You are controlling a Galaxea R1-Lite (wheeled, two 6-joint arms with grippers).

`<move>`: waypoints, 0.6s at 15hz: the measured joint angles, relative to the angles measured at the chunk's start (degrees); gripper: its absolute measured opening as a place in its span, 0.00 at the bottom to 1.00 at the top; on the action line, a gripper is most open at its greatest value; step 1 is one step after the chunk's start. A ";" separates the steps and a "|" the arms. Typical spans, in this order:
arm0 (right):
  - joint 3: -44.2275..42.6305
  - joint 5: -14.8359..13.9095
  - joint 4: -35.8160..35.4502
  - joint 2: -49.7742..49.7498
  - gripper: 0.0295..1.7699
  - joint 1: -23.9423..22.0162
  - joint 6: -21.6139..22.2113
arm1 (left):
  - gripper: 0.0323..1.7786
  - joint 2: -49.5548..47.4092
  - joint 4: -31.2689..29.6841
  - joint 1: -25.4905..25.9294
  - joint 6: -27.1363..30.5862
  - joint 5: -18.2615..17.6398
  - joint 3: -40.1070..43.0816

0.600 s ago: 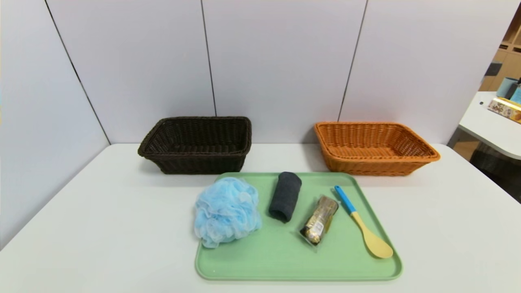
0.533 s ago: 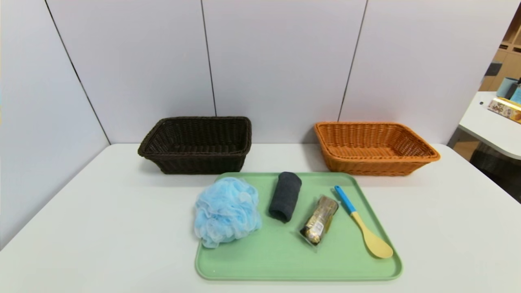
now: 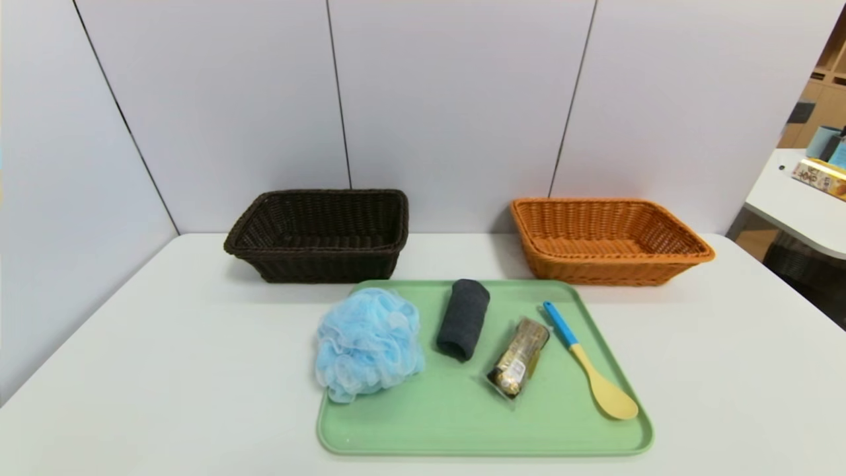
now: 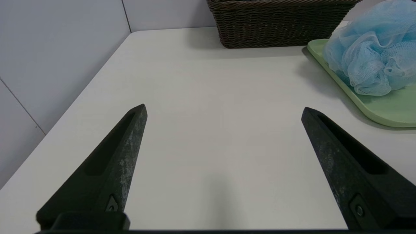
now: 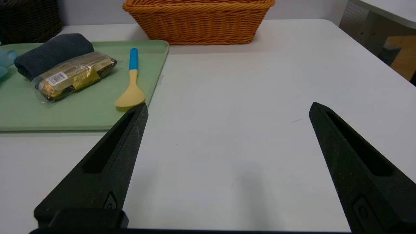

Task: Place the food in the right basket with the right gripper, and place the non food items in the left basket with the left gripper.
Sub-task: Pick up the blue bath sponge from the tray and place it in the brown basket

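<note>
The left gripper [image 4: 224, 109] hangs over bare table [image 3: 165, 370] near the table's left edge, its two pointed fingers [image 4: 123, 152] spread wide with nothing between them. Ahead of it in the left wrist view stand the brown basket and the pouf on the tray's left edge.

The brown basket [image 3: 320, 235] stands at the table's back edge, left of centre, against the wall panels [image 3: 449, 99]. Nothing shows inside it.

In front of the baskets, a green tray [image 3: 462, 423] lies at the middle of the table, its back edge near both baskets. Four things lie on it in a row. The blue pouf [image 3: 369, 344] sits at the tray's left edge, overhanging the rim a little. Just beside it the rolled grey cloth [image 3: 462, 319] lies toward the tray's back edge, running front to back. Next comes the snack [image 3: 519, 358], in clear wrap with a white label, tilted, close to the cloth's near end. The spoon [image 3: 589, 361] lies near the tray's right edge, blue handle toward the back, yellow bowl toward the front right corner.

The orange basket [image 3: 608, 241] stands at the table's back edge, right of centre, well apart from the brown one. It holds nothing visible.

The right gripper [image 5: 227, 107] hangs over bare table to the right of the tray, its fingers [image 5: 120, 152] also wide apart and holding nothing. Further right stands a second table [image 3: 793, 198].
</note>
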 joint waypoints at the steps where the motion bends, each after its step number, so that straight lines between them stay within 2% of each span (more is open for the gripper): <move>1: 0.00 -0.06 -0.04 0.00 0.97 0.00 0.09 | 0.95 0.00 0.04 0.00 0.02 0.00 0.00; 3: -0.41 -0.63 0.43 0.00 0.97 0.00 0.18 | 0.95 0.00 0.61 0.00 0.33 -0.23 0.00; 5: -4.21 -0.77 2.68 0.10 0.97 0.00 0.27 | 0.95 0.05 3.62 0.00 0.38 -0.33 -2.28; 9: -14.82 0.16 14.43 3.24 0.97 0.00 0.27 | 0.95 4.36 16.03 -0.04 -0.09 -0.67 -14.03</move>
